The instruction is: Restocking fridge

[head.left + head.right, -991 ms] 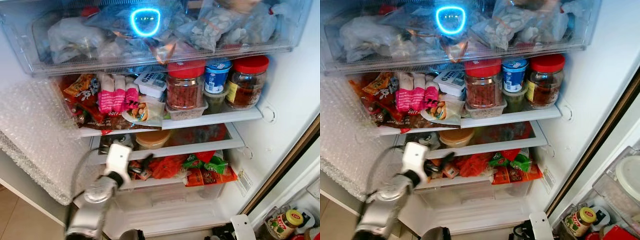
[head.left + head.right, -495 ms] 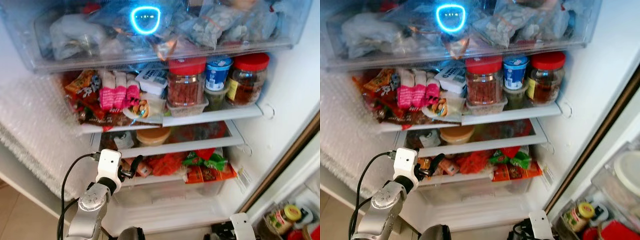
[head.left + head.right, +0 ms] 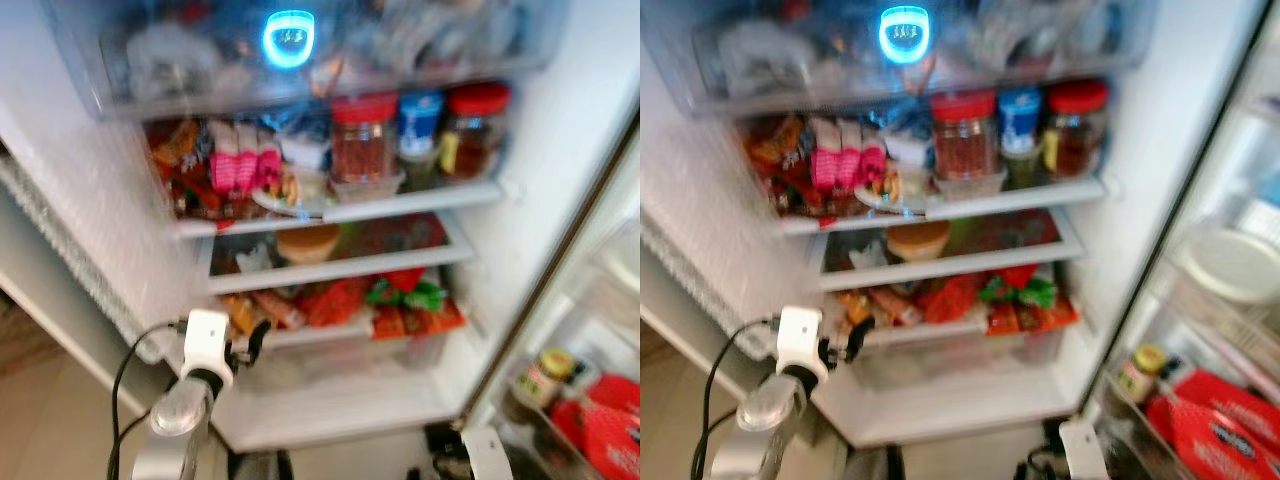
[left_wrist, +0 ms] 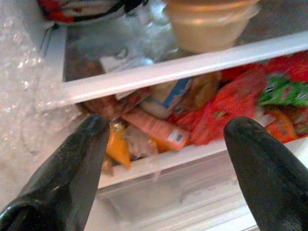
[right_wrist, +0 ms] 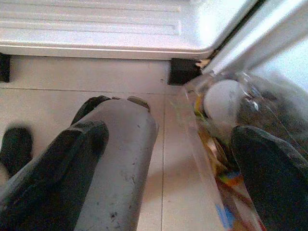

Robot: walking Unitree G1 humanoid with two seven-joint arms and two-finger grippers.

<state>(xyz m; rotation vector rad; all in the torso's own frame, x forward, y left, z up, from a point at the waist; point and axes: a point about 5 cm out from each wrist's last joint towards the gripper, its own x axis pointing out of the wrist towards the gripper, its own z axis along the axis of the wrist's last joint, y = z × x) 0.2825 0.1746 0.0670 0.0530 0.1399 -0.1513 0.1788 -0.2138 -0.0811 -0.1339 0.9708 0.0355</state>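
Before the open fridge, left side: my left gripper (image 3: 250, 340) sits just outside the lower shelf's front edge, fingers (image 4: 72, 168) spread wide with nothing between them.
Change since a second ago: that gripper was reaching in among the packets; it has since drawn back clear of the shelf, and my head view has pulled away and swung, so more of the door shows. I read this as a placement finished and a retreat to fetch the next item.
Lower shelf, just ahead of the left gripper: orange and red snack packets (image 4: 159, 130) lie packed together, with a crumpled red plastic bag (image 4: 226, 103) beside them, none touched.
Shelf above: a round tan lidded tub (image 4: 207, 24) rests at the front.
Upper shelf, centre to right: red-lidded glass jars (image 3: 365, 150) stand in a row.
Right side, low: my right gripper (image 5: 168, 159) hangs wide apart and empty over the tiled floor, near the clear door bin (image 5: 250, 110).
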